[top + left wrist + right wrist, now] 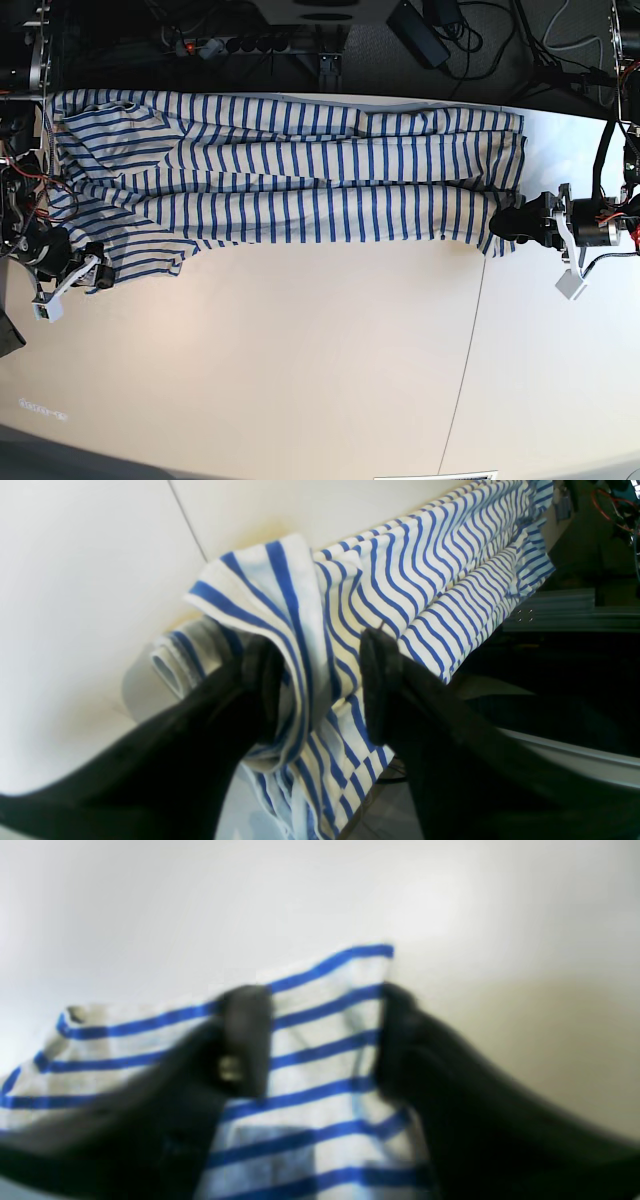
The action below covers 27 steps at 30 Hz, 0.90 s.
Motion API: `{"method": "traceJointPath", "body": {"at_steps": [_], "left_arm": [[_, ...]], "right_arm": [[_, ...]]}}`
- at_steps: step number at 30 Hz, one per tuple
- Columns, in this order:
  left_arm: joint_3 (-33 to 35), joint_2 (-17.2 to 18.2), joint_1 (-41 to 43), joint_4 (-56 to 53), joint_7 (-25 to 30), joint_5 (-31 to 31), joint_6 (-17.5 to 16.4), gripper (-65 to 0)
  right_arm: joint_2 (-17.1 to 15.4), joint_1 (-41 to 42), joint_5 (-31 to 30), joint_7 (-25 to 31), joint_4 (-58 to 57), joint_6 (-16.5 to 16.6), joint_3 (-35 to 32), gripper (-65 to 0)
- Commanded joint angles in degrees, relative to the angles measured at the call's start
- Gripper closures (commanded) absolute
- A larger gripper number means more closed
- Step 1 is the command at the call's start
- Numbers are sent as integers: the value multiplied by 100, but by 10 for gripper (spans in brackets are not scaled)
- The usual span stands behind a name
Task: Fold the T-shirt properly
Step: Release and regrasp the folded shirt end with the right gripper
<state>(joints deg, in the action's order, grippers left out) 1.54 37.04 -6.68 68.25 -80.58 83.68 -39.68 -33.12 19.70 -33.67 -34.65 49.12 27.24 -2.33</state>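
Left claw: jaws part open around a bunched fold of the T-shirt at its hem corner, cloth loose between both pads. Right claw: jaws on either side of a striped edge; picture blurred, so I cannot tell whether they grip. Beyond, the T-shirt lies stretched lengthwise along the far side of the white table, between both arms.

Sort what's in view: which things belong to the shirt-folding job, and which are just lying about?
Belongs to the job:
- T-shirt, spread across the table
- left pincer, part open around the shirt's edge
- right pincer, fingers astride a shirt corner

Lying about:
- power strip and cables beyond the table's far edge
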Motion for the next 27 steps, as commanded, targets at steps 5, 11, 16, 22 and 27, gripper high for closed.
{"method": "traceJointPath", "body": {"at_steps": [5,11,16,22,27], "left_arm": [[-48,122,-109,76,58,132,-32,-284],[-48,127,-109,76,58,132,-32,-280],[-48,310,-90,127,58,132,-32,-274],[-48,699,-59,527,58,132,-32,-274],[-48,938,181,966,58,132,-32,-274]], "right_arm": [[-26,-20,70,-501,0,420,-44,0],[-151,-125,44,-531,741,424,-44,0],[-597,-765,-254,-828,2393,422,74,0],[-990,-1825,-350,-955,3834,415,793,0],[-1003,-2577,-691,-1180,4406,422,1578,0]]}}
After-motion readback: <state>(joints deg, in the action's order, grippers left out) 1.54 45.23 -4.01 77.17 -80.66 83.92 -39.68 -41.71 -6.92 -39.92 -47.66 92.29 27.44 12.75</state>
